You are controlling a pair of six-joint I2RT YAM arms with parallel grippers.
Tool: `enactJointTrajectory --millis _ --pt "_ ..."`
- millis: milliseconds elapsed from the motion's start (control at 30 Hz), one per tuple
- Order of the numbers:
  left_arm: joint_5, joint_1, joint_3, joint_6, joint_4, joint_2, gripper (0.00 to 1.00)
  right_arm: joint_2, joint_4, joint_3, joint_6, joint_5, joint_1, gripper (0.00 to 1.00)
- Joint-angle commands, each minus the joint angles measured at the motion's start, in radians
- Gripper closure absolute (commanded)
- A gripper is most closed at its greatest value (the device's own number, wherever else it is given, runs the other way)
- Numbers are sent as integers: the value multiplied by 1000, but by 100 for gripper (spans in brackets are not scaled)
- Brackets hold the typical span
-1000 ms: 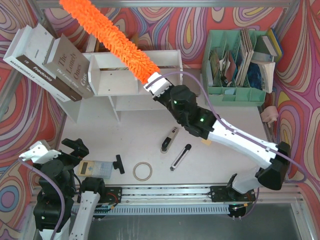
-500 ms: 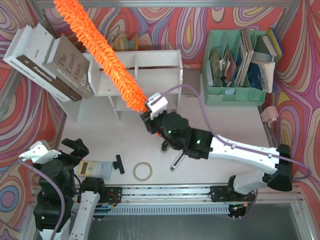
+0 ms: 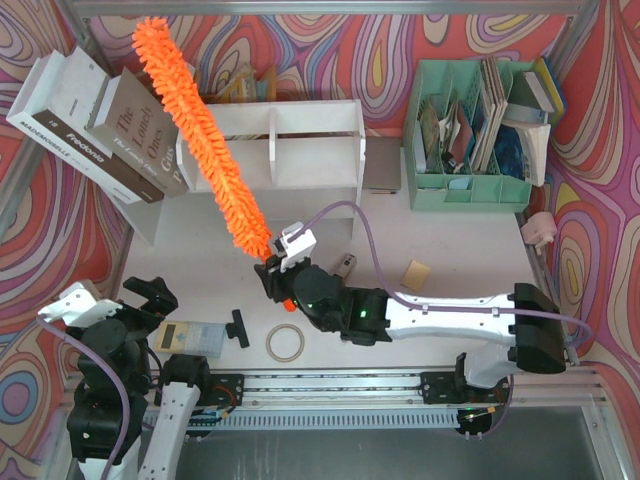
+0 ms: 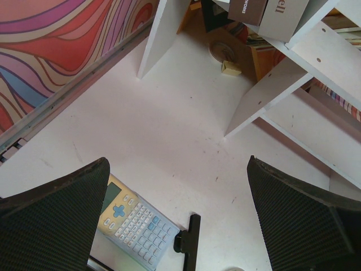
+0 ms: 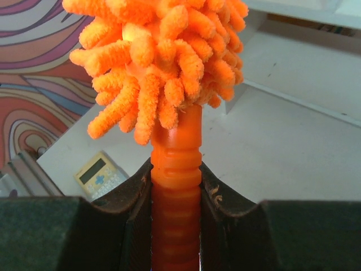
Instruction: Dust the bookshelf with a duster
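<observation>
Fluffy duster (image 5: 163, 62), matt white bookshelf (image 3: 290, 120)

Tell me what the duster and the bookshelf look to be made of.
The duster: head looks like soft microfibre or chenille, matt bright orange, going by its many fuzzy finger-like tufts; the handle looks like ribbed plastic with a slight sheen. The bookshelf: probably painted wood or board, flat matt white panels with small holes and scuffs.
</observation>
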Motion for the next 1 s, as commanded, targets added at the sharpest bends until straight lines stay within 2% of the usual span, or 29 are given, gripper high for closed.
enactJointTrajectory --millis 0,300,967 --pt "0 6 -8 12 15 -11 2 31 189 -21 6 20 45 100" --pt "-5 6 -9 12 13 -12 2 117 291 -39 -3 -53 72 100" --pt "0 6 -8 12 16 -10 2 243 173 40 89 -27 68 100"
